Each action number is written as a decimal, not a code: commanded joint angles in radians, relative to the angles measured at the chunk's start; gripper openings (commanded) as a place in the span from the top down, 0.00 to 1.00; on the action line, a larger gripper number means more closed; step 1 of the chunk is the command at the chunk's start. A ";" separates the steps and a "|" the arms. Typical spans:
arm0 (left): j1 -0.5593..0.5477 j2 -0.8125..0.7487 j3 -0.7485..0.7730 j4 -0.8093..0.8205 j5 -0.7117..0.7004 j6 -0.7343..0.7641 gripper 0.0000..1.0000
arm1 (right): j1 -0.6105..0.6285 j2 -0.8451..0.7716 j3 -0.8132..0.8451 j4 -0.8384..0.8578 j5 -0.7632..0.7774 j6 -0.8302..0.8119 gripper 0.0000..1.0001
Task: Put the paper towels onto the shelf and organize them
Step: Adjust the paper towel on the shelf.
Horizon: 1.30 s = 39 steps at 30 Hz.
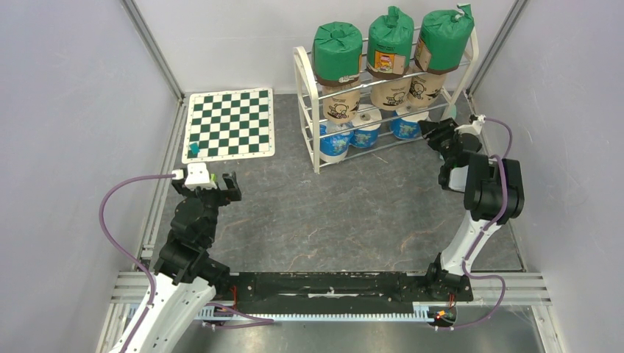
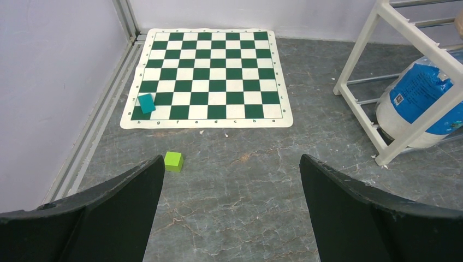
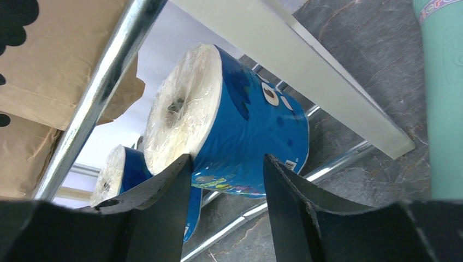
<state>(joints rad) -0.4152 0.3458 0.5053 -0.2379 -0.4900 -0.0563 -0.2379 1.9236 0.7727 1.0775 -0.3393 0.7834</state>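
The shelf stands at the back right with all the paper towels on it. Three green rolls fill the top tier, three tan rolls the middle, and three blue-wrapped white rolls the bottom. My right gripper reaches in at the shelf's right end. In the right wrist view its jaws stand apart just before the rightmost blue roll, which lies on the chrome rods. My left gripper hangs wide open over the bare floor, empty.
A green-and-white chessboard mat lies at the back left with a small teal block on its near corner. A lime cube sits on the floor by my left fingers. A teal cylinder stands right of the shelf. Walls close both sides.
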 commanded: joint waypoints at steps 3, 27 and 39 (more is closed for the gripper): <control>0.006 -0.007 -0.003 0.026 0.007 -0.033 0.00 | -0.014 -0.031 -0.019 -0.151 0.037 -0.066 0.41; 0.007 -0.012 -0.005 0.028 0.010 -0.036 0.00 | -0.014 -0.084 0.131 -0.277 -0.003 -0.056 0.30; 0.008 -0.010 -0.005 0.028 0.011 -0.036 0.00 | -0.014 -0.107 0.160 -0.345 -0.005 -0.073 0.28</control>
<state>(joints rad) -0.4137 0.3386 0.5034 -0.2375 -0.4870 -0.0563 -0.2470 1.8469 0.9199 0.7479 -0.3405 0.7383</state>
